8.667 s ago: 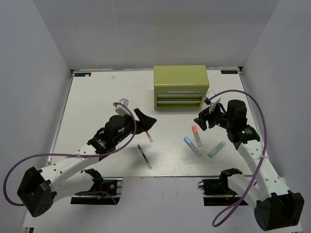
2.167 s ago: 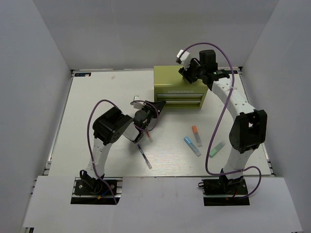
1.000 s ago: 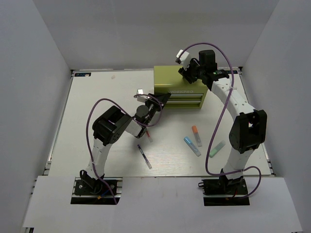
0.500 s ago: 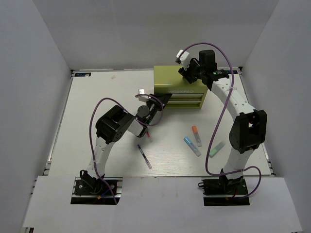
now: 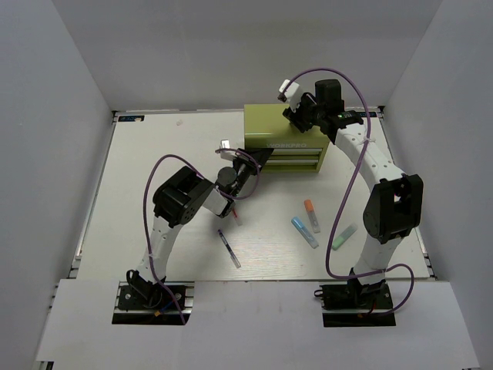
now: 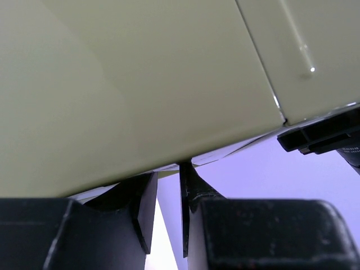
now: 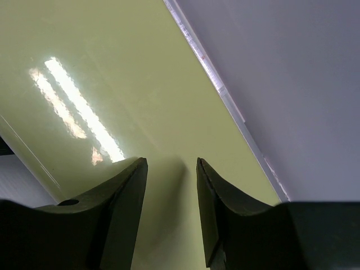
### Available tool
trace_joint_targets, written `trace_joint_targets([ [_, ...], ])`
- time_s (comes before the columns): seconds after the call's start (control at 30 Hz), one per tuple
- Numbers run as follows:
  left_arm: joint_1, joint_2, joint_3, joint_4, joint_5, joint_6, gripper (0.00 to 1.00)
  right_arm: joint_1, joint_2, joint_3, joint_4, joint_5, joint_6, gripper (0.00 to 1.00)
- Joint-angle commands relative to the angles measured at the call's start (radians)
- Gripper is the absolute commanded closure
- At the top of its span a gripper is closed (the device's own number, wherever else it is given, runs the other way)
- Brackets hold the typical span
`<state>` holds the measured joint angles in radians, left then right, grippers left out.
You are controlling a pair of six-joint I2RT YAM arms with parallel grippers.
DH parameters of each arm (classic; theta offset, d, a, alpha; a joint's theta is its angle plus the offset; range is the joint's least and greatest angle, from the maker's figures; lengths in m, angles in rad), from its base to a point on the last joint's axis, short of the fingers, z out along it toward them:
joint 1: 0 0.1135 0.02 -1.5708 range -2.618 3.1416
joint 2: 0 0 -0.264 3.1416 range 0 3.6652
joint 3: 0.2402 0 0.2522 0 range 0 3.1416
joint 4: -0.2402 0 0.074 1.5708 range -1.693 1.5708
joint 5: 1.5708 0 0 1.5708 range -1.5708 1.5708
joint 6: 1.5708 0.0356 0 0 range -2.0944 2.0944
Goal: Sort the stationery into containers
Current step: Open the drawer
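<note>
At the tool chest [image 5: 269,123], with every pen outside it

Our left end effector [image 5: 262,156] sat against the chest's front beside the upper drawer [image 5: 296,153], jaws narrow, and we could not tell whether they pinched anything; our right end effector [image 5: 293,116] rested over the lid, jaws half apart and empty. Outward on the surface [image 5: 154,154] lay the red-tipped pen [image 5: 235,218], purple-tipped pen [image 5: 229,248], orange-capped marker [image 5: 310,215], blue marker [image 5: 303,231] and pale green stick [image 5: 344,237], all apart from the chest. We judged the sorting barely started: both drawers looked closed, nothing was stowed, and all five pieces were left to put away.
</note>
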<state>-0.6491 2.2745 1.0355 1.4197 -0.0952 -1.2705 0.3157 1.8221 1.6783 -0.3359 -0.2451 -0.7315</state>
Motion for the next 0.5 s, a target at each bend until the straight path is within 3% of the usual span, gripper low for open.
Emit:
trace_joint_targets([
  [0.0, 0.017, 0.016, 0.072, 0.395, -0.029, 0.062, 0.84, 0.002, 0.052, -0.022, -0.175, 0.010, -0.009, 0.53],
  [0.17, 0.017, 0.016, 0.063, 0.395, -0.009, 0.083, 0.93, 0.005, 0.052, -0.026, -0.184, 0.007, -0.016, 0.54],
  [0.47, 0.017, 0.016, 0.044, 0.395, 0.043, 0.103, 1.00, 0.006, 0.069, -0.006, -0.207, 0.004, -0.020, 0.54],
])
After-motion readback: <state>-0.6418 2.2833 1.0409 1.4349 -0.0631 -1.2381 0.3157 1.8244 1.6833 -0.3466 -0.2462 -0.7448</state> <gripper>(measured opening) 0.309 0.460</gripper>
